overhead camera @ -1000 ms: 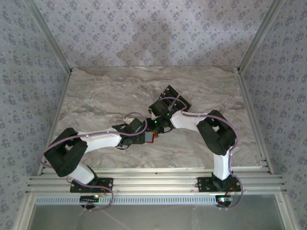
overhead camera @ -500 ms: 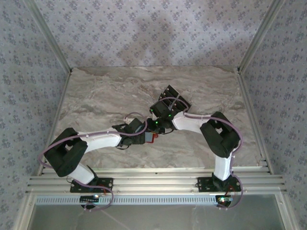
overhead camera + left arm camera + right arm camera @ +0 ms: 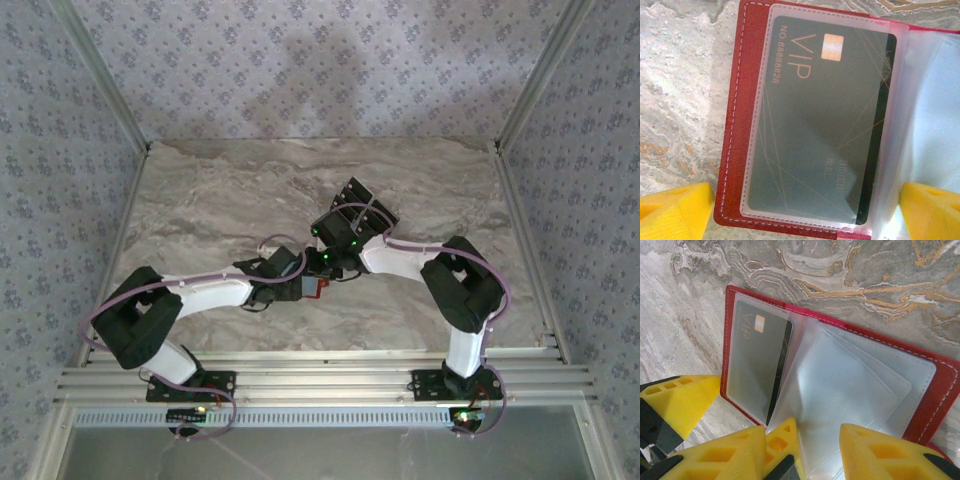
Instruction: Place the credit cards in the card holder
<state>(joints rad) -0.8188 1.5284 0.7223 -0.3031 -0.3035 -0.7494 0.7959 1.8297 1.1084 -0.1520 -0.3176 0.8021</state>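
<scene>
The card holder (image 3: 735, 125) lies open on the marble, a red wallet with clear sleeves. One black credit card (image 3: 825, 125) marked VIP sits inside its left sleeve. My left gripper (image 3: 805, 215) is open wide and straddles that half, one finger off the outer edge, the other on the loose sleeves. In the right wrist view the card holder (image 3: 935, 390) and sleeved card (image 3: 752, 355) show, with my right gripper (image 3: 800, 460) open over the loose clear sleeves. From above, both grippers meet at the wallet (image 3: 318, 287); more black credit cards (image 3: 365, 205) lie just behind.
The marble table (image 3: 220, 190) ends in patterned walls on three sides and a metal rail (image 3: 320, 375) at the near edge. The left gripper's finger (image 3: 685, 400) stands close beside my right gripper's fingers, so the space at the wallet is tight.
The right arm's elbow has drifted slightly to the right. Both grippers stay at the wallet and their openings look the same.
</scene>
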